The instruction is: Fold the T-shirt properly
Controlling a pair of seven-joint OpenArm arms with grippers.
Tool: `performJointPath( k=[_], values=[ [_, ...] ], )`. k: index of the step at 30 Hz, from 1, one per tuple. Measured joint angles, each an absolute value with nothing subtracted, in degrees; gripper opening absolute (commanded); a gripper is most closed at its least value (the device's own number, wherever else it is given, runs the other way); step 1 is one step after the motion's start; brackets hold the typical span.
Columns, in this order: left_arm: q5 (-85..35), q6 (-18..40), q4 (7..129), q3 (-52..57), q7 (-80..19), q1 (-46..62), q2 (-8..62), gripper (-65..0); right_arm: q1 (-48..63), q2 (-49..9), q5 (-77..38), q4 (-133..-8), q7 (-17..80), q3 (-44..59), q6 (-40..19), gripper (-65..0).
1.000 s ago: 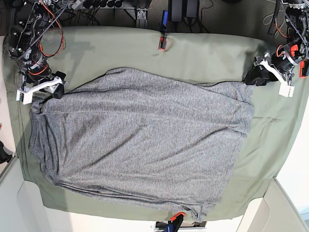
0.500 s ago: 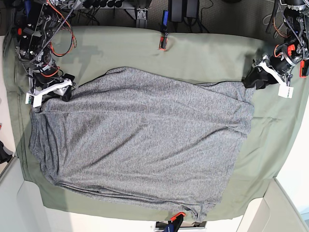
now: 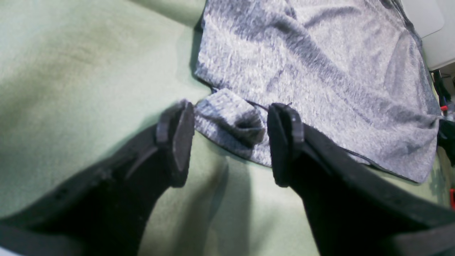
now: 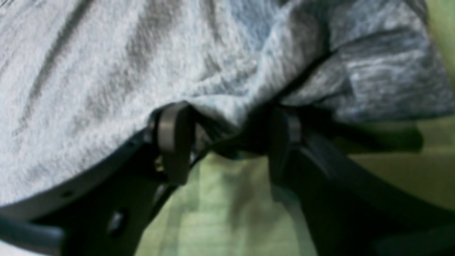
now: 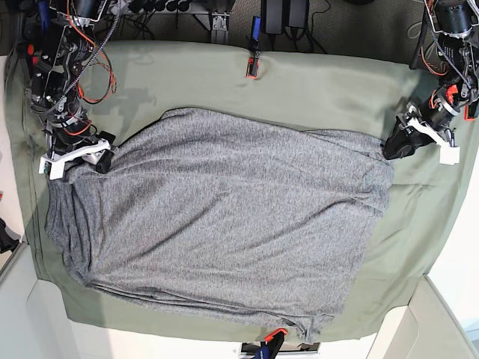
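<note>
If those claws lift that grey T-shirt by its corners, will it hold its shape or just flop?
Probably flop: the T-shirt lies wrinkled and rumpled on the green cloth, so it looks soft. The corner between the left gripper fingers curls over itself, so lifted edges would likely sag. It seems light, unlikely to slide much.

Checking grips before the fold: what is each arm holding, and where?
Left gripper is open, straddling a T-shirt corner. Right gripper: hold unclear, image blurred.

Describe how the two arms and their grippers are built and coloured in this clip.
Both arms are open black frames strung with red and black cables and small red-orange parts. The left gripper and right gripper each have matte black fingers with flat rectangular pads, mounted under a white bracket.
</note>
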State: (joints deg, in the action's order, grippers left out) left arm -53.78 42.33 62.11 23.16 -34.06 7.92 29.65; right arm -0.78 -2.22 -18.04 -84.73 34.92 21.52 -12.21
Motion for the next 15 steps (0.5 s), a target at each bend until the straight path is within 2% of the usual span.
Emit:
performJointPath(
  k=[1, 3, 5, 10, 15],
  values=[
    [-54.7, 42.3, 62.1, 23.2, -34.4, 7.9, 29.6, -29.0, -0.8, -2.2, -17.4, -84.8, 34.9, 21.5, -12.2, -34.4],
    [-56.7, 41.6, 62.1, 23.2, -35.7, 7.9, 29.7, -34.8, -1.0, -2.2, -16.1, -84.9, 35.0, 21.5, -12.2, -39.8],
    [-59.1, 40.9, 62.1, 23.2, -38.2, 7.9, 29.7, -40.7, -1.0, -2.2, -15.0, -85.6, 36.2, 21.7, -12.2, -41.2],
    [-60.0, 40.3, 64.4, 23.2, -41.1, 8.2, 29.7, -41.3, -0.3, -2.5, -14.2, -90.5, 44.5, 22.7, -12.2, -41.0],
    [-59.9, 40.3, 65.0, 23.1, -41.6, 8.3, 29.7, -41.2, 4.1, -2.9, -15.4, -98.6, 44.7, 22.9, -14.0, -39.4]
  ],
)
